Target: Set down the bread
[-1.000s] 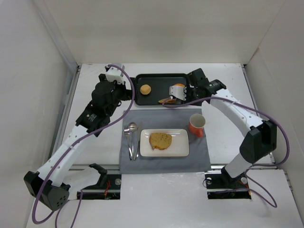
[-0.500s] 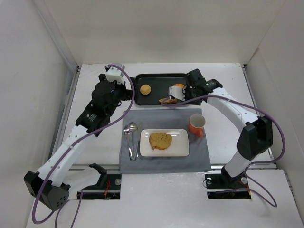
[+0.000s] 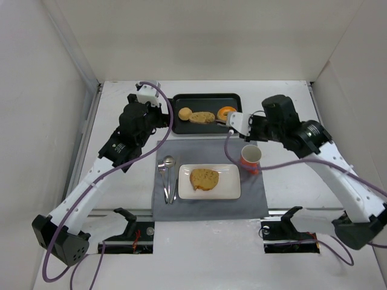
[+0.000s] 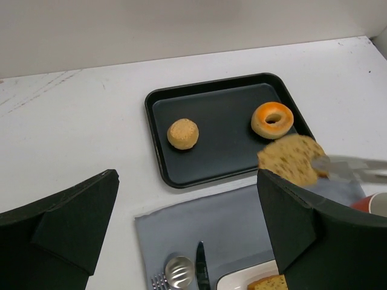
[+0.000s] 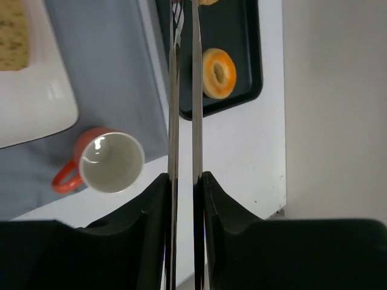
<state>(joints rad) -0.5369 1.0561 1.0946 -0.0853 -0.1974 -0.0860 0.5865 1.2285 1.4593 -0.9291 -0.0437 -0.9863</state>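
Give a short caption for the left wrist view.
Right gripper holds a bread slice over the tray with bun and donut.

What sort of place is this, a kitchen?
Likely a robot test cell staged as a meal: white walls box in the table, two arms are bolted at its edge, and plate, cutlery and mug sit on a grey mat.
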